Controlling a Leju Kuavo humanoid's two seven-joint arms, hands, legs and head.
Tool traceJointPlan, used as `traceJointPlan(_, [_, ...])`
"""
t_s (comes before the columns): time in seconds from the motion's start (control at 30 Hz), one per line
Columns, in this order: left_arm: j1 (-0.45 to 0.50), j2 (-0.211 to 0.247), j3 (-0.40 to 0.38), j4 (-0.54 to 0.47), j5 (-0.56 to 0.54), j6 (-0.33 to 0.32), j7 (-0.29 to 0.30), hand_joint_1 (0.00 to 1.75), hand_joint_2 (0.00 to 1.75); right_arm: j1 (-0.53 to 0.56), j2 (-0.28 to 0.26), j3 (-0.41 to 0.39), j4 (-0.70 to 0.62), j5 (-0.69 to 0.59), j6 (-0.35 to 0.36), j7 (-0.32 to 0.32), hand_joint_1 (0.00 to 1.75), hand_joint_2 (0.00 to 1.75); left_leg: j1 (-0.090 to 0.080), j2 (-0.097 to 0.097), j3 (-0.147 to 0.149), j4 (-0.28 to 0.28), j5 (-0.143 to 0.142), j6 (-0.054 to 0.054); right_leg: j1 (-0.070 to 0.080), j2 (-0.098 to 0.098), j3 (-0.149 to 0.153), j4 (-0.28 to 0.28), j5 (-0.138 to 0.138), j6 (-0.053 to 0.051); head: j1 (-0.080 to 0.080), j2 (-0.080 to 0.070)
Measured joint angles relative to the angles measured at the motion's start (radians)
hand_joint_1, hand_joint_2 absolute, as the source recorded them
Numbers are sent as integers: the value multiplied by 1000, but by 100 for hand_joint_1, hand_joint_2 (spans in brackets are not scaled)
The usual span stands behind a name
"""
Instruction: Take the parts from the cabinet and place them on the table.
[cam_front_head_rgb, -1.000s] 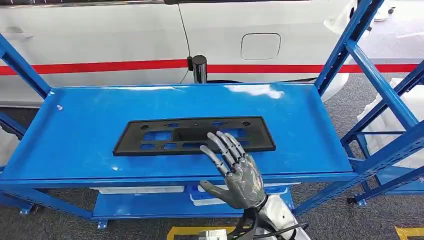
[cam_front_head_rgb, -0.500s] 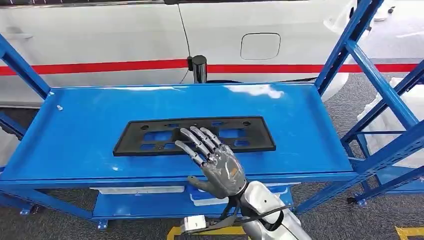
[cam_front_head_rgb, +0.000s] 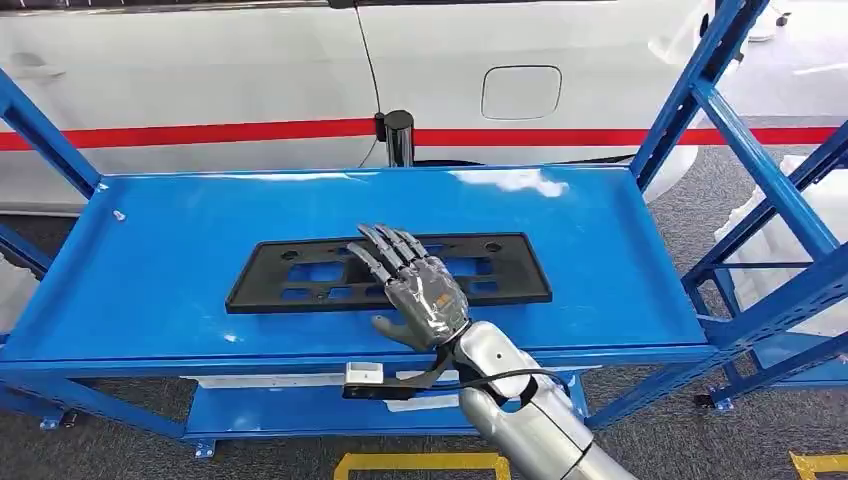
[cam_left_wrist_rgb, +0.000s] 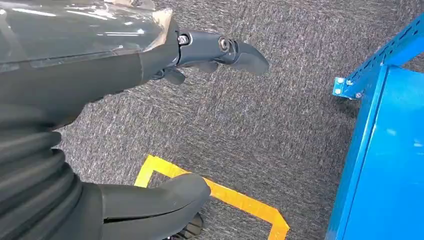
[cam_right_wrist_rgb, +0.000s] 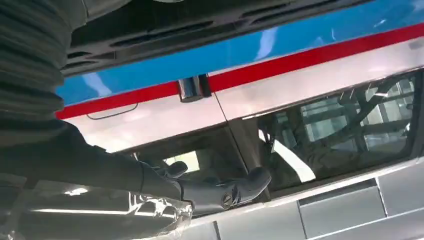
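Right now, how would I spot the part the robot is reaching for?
Find the blue shelf in front of the white car. On its top level lies a flat black rectangular plate with cut-outs, the one dark thing there, with the right robot hand over its middle.

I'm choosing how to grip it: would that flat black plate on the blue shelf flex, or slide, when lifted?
The black plate looks thin, long and full of cutouts, so it probably flexes a little and weighs little. It lies flat on the glossy blue shelf, so it may slide if pushed. The right hand is spread over its middle.
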Motion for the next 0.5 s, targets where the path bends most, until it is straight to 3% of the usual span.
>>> traceJointPlan(0.5, [0, 0, -3, 0, -3, -1, 0, 0, 175, 0, 18, 2, 42, 34, 40, 27, 0, 175, 0, 0, 0, 0, 0, 0, 0, 0, 0, 0, 0, 0, 0, 0])
